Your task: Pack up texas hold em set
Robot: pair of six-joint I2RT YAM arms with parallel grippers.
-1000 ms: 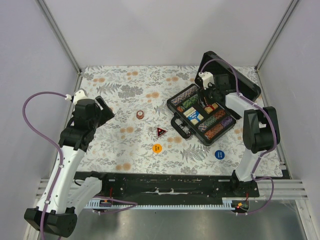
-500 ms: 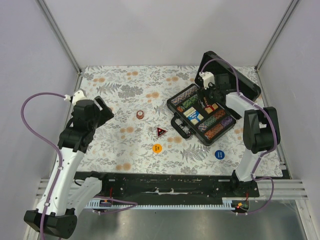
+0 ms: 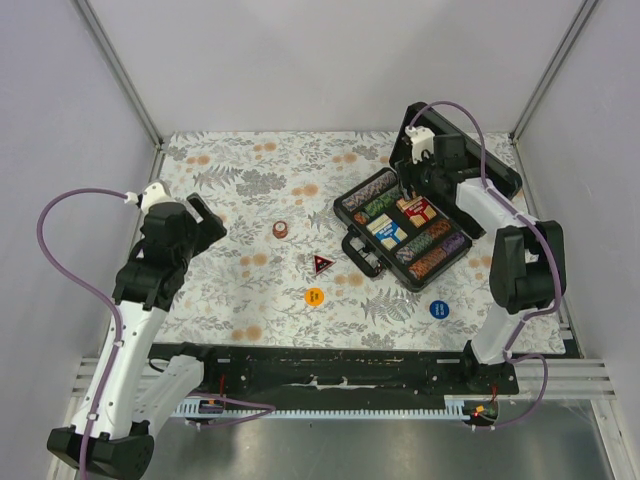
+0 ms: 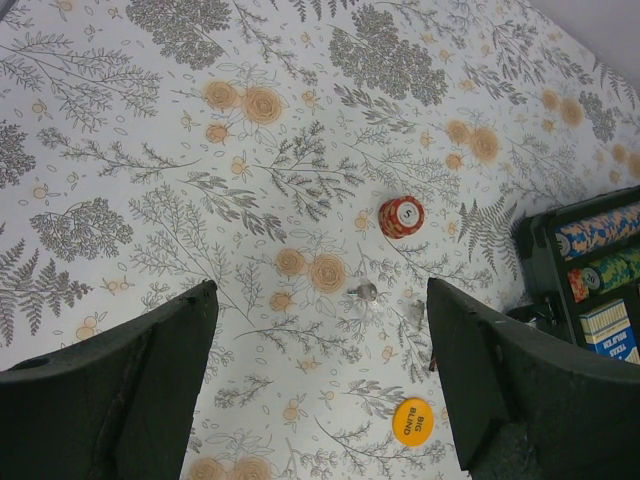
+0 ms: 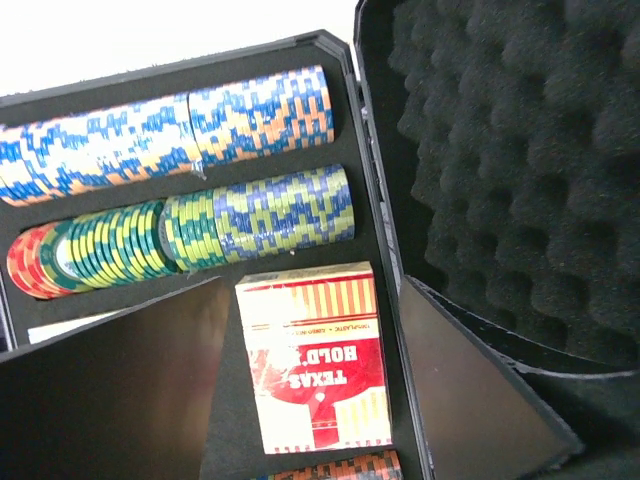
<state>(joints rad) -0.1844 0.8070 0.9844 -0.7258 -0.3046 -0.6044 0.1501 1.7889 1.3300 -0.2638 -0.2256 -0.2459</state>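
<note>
On the bench [image 3: 250, 180], a stack of red chips [image 4: 401, 216] is sitting ahead of the left claw [image 4: 320, 300], which is hanging open and lying nearer to it than the right claw [image 5: 312, 290], itself spread open over the red deck [image 5: 315, 360] lying in the case [image 3: 358, 247].

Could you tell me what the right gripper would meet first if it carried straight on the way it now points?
Probably the red card deck in the black case: it lies centred ahead of the open right gripper, though depth is unclear.
</note>
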